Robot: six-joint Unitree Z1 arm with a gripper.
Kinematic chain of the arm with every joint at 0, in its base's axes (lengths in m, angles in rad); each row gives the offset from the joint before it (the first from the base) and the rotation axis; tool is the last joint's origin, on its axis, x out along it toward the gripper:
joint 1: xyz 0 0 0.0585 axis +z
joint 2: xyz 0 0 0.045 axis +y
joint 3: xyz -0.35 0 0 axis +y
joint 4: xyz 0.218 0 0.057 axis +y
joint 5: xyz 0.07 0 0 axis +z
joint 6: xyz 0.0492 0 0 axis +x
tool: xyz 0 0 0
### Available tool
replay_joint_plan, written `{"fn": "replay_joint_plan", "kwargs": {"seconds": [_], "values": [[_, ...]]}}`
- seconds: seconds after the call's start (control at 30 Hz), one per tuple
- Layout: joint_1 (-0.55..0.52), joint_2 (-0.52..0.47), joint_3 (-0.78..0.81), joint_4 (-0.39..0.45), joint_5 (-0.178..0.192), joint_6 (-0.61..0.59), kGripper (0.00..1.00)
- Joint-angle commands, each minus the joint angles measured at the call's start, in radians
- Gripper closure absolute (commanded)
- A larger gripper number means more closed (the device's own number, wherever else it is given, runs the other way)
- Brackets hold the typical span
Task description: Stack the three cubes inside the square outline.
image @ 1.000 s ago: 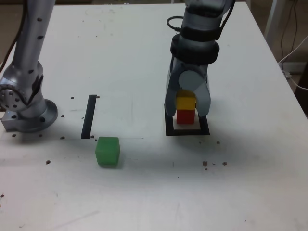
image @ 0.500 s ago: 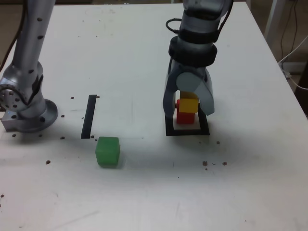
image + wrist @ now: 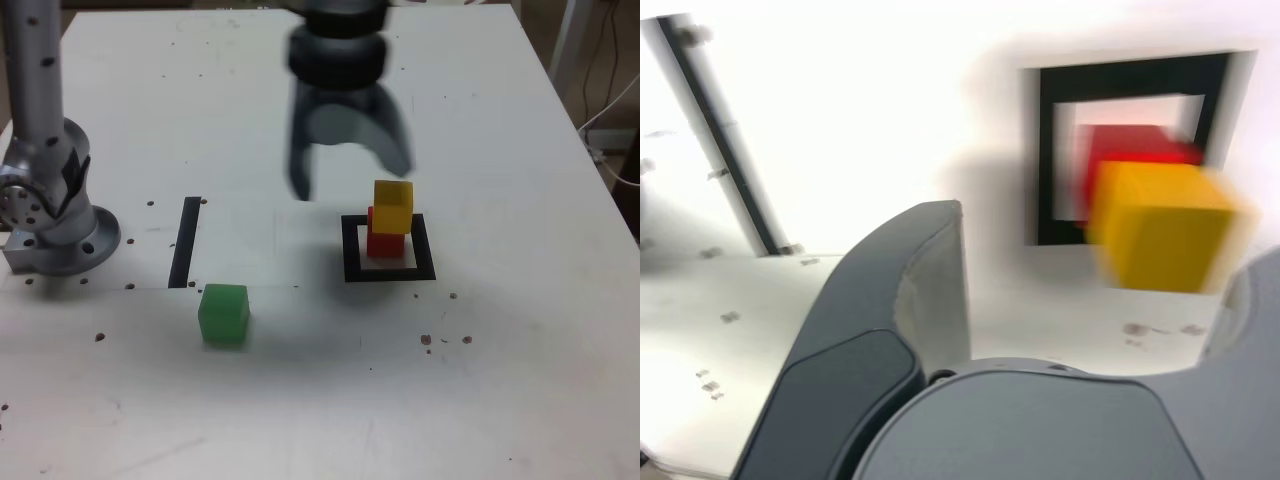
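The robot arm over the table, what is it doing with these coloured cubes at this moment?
It is stacking cubes inside the square outline of black tape. The yellow cube sits on the red cube there, a little off-centre. The gripper is open and empty, above the table to the exterior view's left of the stack, holding nothing. The green cube lies alone on the table near the straight black stripe, not yet stacked.

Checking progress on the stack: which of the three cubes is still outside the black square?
The green cube. It sits alone on the table, while the yellow cube rests on the red cube inside the square outline.
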Motion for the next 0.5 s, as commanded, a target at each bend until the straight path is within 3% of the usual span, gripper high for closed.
{"fn": "replay_joint_plan", "kwargs": {"seconds": [0.0,0.17,0.47], "values": [[-0.027,-0.056,0.039,0.004,0.009,-0.027,0.01],[-0.108,-0.110,0.112,0.006,0.012,-0.078,0.00],[-0.285,-0.145,0.272,-0.034,-0.033,-0.191,0.00]]}}
